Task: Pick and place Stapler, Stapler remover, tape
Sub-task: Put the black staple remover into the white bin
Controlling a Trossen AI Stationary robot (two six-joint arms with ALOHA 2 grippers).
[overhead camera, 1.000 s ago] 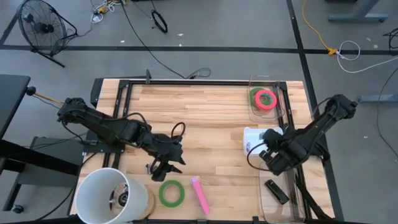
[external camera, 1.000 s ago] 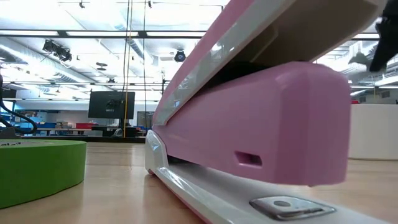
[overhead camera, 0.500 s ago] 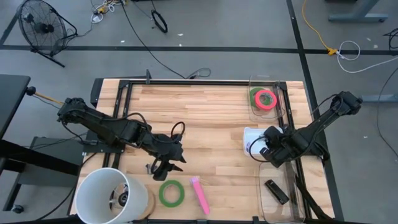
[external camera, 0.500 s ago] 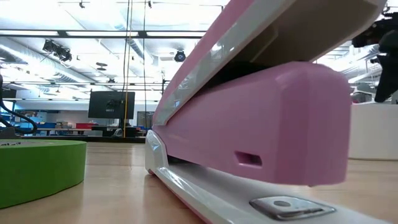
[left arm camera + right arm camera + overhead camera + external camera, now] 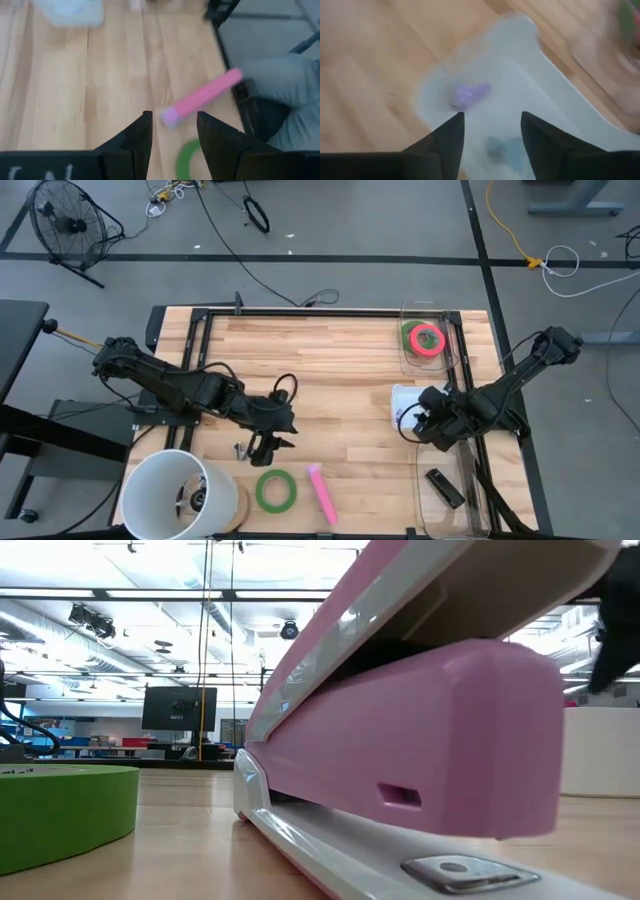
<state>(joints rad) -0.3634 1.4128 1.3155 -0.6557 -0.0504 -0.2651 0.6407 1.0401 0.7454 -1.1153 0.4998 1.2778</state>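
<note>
The pink stapler (image 5: 321, 493) lies on the table near its front edge, beside a green tape roll (image 5: 275, 490) lying flat. My left gripper (image 5: 262, 444) hovers open just behind them, with nothing between its fingers (image 5: 172, 135). A second green roll and a red-pink one (image 5: 426, 338) lie in a clear bin at the far right. My right gripper (image 5: 424, 418) stands open over a small whitish container (image 5: 404, 402), pointing down into it (image 5: 490, 135). A small purple thing (image 5: 470, 92) lies inside. Whether that is the stapler remover, I cannot tell.
A clear tray (image 5: 450, 510) at the near right holds a black oblong thing (image 5: 445, 487). A large white bucket (image 5: 178, 495) stands at the near left corner. A dark frame (image 5: 320, 313) runs along the table's far and side edges. Bare wood lies in the middle.
My right gripper has moved a little down. It now tips more steeply over the whitish container.
</note>
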